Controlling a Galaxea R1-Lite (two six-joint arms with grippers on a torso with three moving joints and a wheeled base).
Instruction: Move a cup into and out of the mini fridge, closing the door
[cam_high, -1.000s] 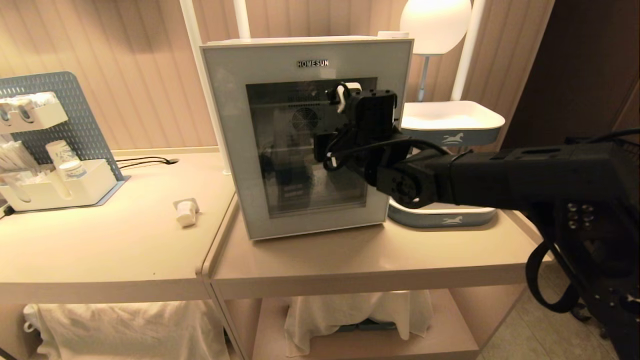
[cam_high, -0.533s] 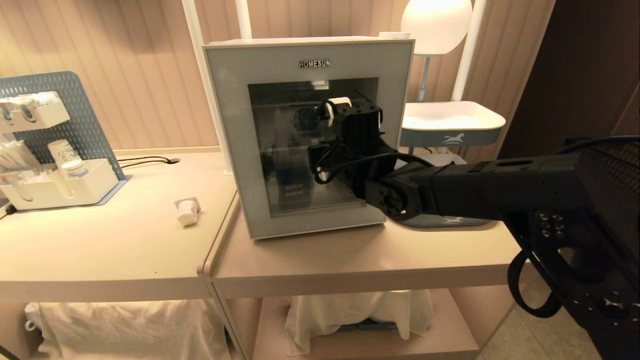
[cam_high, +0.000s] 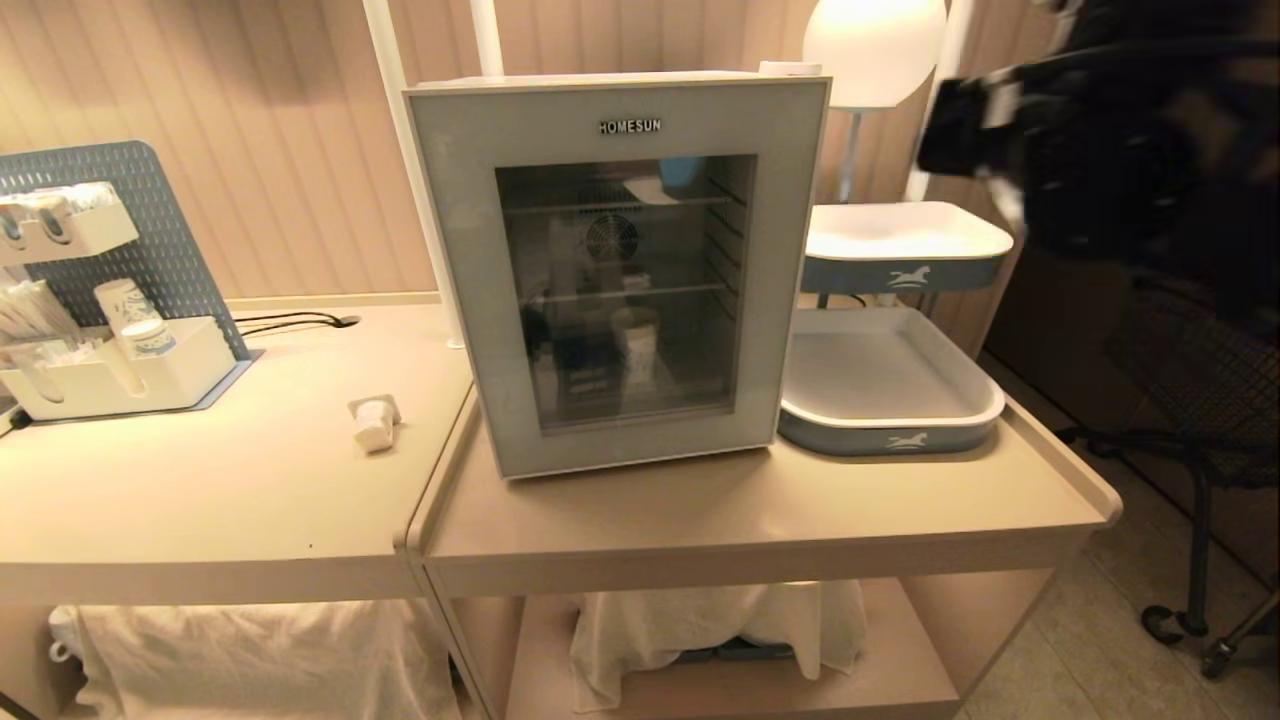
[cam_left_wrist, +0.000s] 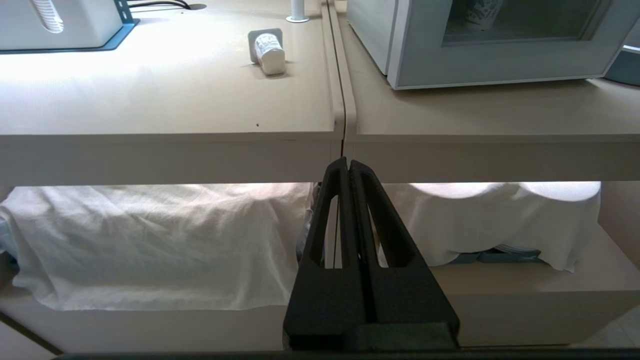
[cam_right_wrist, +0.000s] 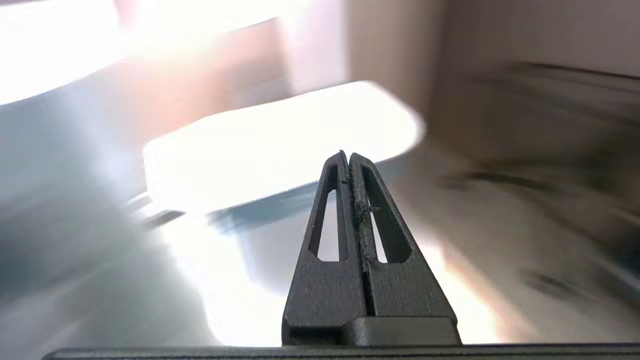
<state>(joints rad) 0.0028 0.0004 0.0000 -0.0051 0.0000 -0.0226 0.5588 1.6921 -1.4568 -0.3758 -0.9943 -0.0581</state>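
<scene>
Door (cam_high: 465, 300) of the mini fridge (cam_high: 620, 80) shut flush. Behind its glass, upright on the lowest level, the cup (cam_high: 637, 340), a little right of centre, with its long axis vertical.

Up at 2 o'clock from that cup, high and well clear of the fridge: the right end effector (cam_right_wrist: 348, 155), fingers pressed together, gripping nothing, blurred above the white tray (cam_high: 905, 228). From there, cup down at about 8 o'clock, glass in between.

Low before the desk (cam_high: 740, 520), aimed at the seam between the two tops: the left end effector (cam_left_wrist: 347, 161), likewise closed and empty, parked.

Nearer by reach, probably the right arm. No straight path to the cup, though, so likely door first. On the left desk top, a small white container (cam_high: 373, 423) on its side, well apart from the fridge.
</scene>
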